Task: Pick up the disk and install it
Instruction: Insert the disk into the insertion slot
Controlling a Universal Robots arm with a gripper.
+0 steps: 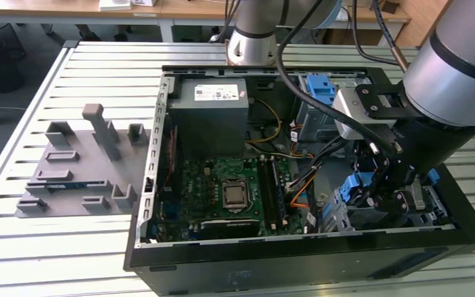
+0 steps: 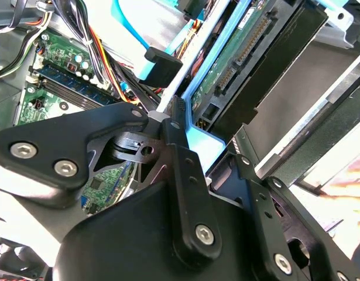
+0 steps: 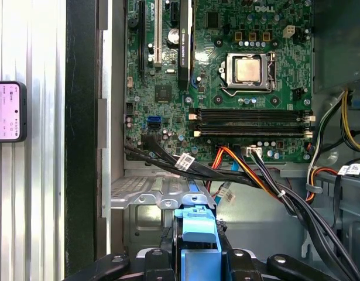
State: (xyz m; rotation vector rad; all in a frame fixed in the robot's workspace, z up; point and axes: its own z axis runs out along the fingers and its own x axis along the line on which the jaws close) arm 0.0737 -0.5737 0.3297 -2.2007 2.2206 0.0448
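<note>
The disk (image 1: 355, 185) stands on edge inside the open computer case (image 1: 303, 263), in the front corner at the exterior view's right, with its blue plastic bracket showing. My gripper (image 1: 382, 198) reaches down into that corner and is shut on the disk. In the second wrist view the disk (image 2: 238, 52) shows its green circuit side and connector, with a blue bracket edge between the black fingers (image 2: 175, 146) of the gripper (image 2: 208, 120). The first wrist view shows the blue bracket of the disk (image 3: 198, 231) clamped in the gripper (image 3: 198, 257), just over a metal bay floor.
A grey power-supply box (image 1: 211, 114) and a metal cage with a blue latch (image 1: 324, 93) sit at the case's far side. The motherboard (image 1: 229, 192) and loose cables (image 1: 303, 179) lie beside the disk. A grey fixture (image 1: 81, 167) stands on the slatted table.
</note>
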